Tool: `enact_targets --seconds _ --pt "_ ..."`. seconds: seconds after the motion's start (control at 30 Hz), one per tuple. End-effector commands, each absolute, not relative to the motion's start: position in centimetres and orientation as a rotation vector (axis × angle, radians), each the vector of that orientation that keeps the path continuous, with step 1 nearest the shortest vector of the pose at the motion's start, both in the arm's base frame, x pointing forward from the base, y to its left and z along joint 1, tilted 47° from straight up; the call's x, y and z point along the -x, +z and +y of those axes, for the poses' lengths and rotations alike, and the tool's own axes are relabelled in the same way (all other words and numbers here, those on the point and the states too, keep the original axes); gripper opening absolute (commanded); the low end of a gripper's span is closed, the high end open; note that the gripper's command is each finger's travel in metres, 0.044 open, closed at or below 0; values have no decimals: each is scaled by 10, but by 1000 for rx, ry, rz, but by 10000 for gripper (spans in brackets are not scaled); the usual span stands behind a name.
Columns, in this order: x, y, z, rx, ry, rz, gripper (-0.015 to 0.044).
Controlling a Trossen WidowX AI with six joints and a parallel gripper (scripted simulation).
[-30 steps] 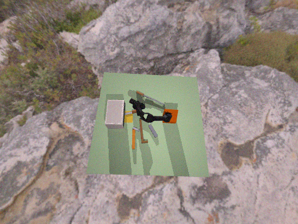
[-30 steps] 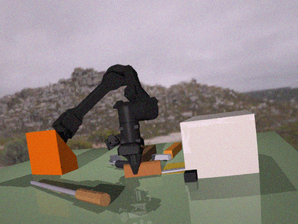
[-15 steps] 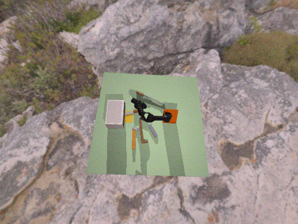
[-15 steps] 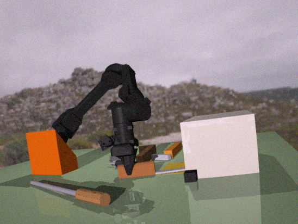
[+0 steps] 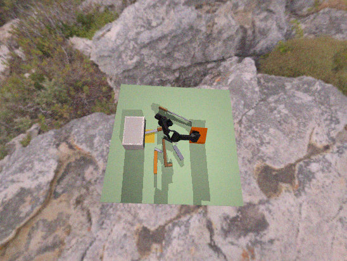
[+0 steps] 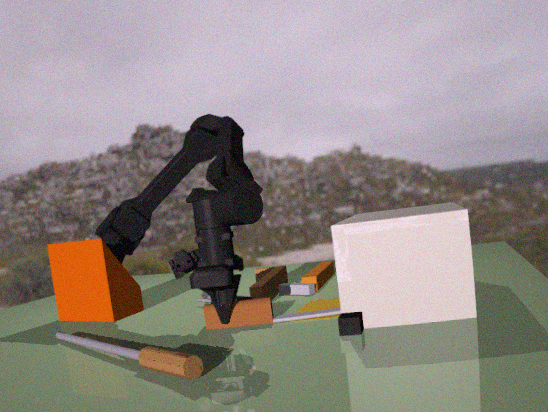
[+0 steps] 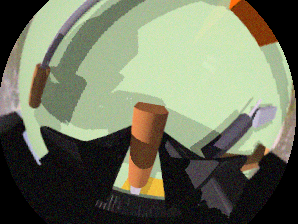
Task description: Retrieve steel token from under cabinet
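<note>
My gripper [image 6: 225, 320] [image 7: 146, 131] is shut on the wooden handle [image 6: 255, 312] [image 7: 150, 117] [image 5: 159, 129] of a tool, low over the table. The tool's thin grey rod [image 6: 305, 316] [image 5: 152, 131] runs across the yellow marked area [image 5: 150, 139] [image 6: 320, 305] [image 7: 156, 187] to the front of the white cabinet [image 5: 134, 131] [image 6: 405, 270]. The rod's far end is hidden behind a small black block [image 6: 351, 323] at the cabinet's front corner and by the cabinet. I cannot see the steel token or the vent slots in any view.
Another wooden-handled rod [image 5: 175, 114] [image 6: 170, 362] [image 7: 39, 85] lies to one side. Across from it lie an orange stick [image 5: 155, 162] [image 6: 318, 274], a brown L-shaped piece [image 5: 164, 152] [image 6: 268, 281] and a grey bar [image 5: 178, 152]. An orange block [image 5: 203, 134] [image 6: 80, 280] stands at the arm's base.
</note>
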State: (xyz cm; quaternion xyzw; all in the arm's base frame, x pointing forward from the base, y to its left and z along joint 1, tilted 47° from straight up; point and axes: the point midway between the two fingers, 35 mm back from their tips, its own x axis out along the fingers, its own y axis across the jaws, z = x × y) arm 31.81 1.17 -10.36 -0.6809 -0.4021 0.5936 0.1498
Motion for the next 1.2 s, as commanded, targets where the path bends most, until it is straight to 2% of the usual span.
enact_targets --seconds 0.0,1.17 --pt "-309 -107 10 1950 1708 -1156 0" --pt "-255 -124 -9 1949 1712 -1154 0"
